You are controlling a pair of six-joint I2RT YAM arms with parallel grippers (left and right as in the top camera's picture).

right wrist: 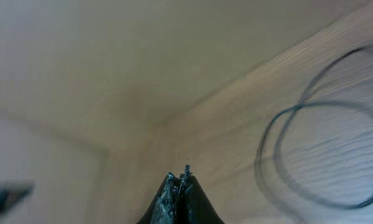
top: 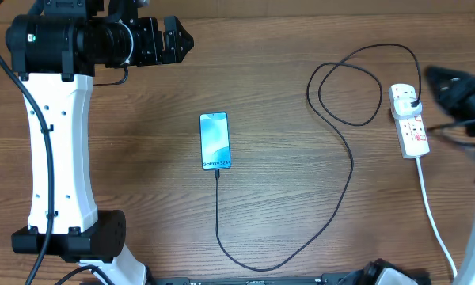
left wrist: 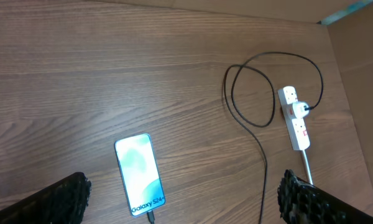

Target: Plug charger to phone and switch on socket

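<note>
The phone (top: 214,141) lies flat mid-table, screen glowing. The charger (top: 352,170) runs from its lower edge in a long loop to the socket (top: 412,127), with the plug seated there — so what's left, I'd say, is the switch, and I can't read its state from here. That explains the right gripper (top: 447,85): fingers pinched together on nothing, swinging fast, high above the table near the strip. The left gripper (top: 182,41) hangs spread wide at the far side, out of the way. Bare wood-grain table (top: 127,158) — beyond it, only a pale blur.
</note>
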